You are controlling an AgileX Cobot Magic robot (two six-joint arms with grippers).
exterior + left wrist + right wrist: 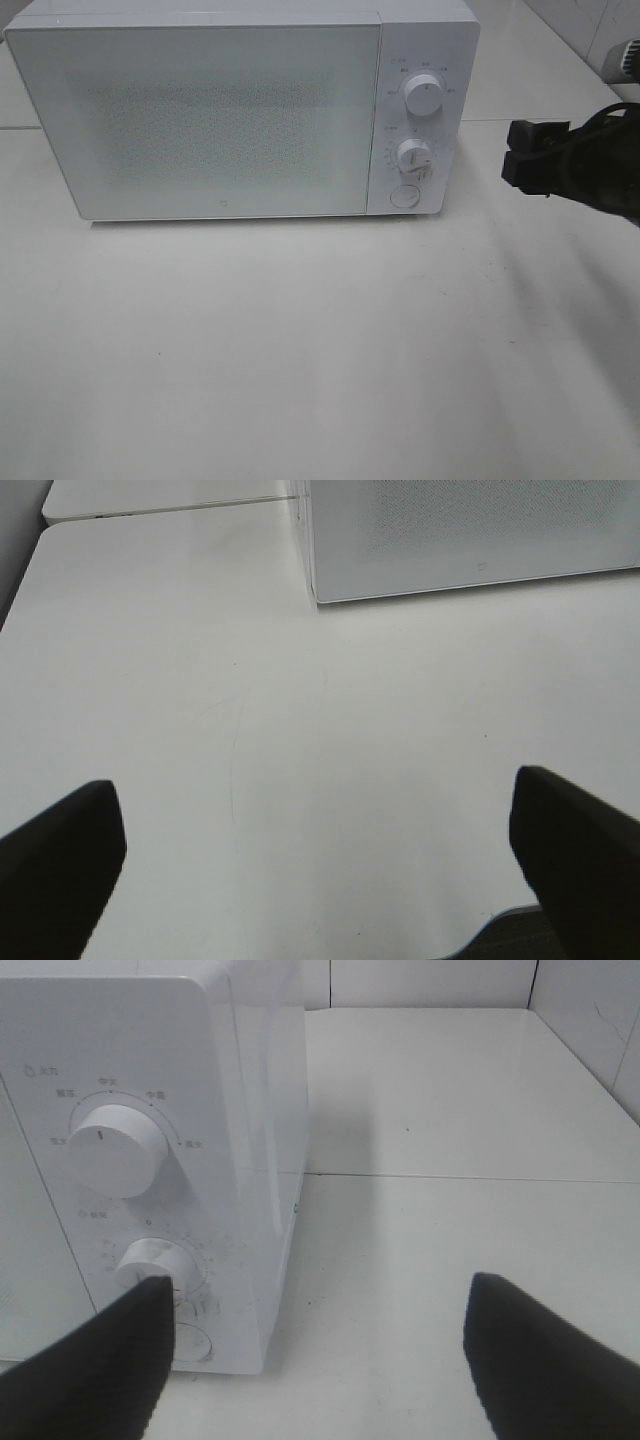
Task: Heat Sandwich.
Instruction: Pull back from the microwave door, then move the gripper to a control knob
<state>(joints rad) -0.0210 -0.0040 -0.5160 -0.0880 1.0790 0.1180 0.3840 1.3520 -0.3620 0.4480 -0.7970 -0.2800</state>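
The sandwich does not show in any view. A white microwave (200, 110) stands at the back of the table with its frosted door shut. My right gripper (515, 158) hovers to the right of its control panel, level with the lower knob (413, 155), open and empty. In the right wrist view the right gripper (320, 1290) has one finger in front of the lower knob (150, 1265) and the other over bare table. My left gripper (312, 785) is open over the white tabletop, well in front of the microwave's left corner (312, 580), holding nothing.
The panel carries an upper knob (425, 95) and a round button (404, 195) at the bottom. The white table (300, 350) stretches in front of the microwave. A tiled wall (590, 1020) rises behind on the right.
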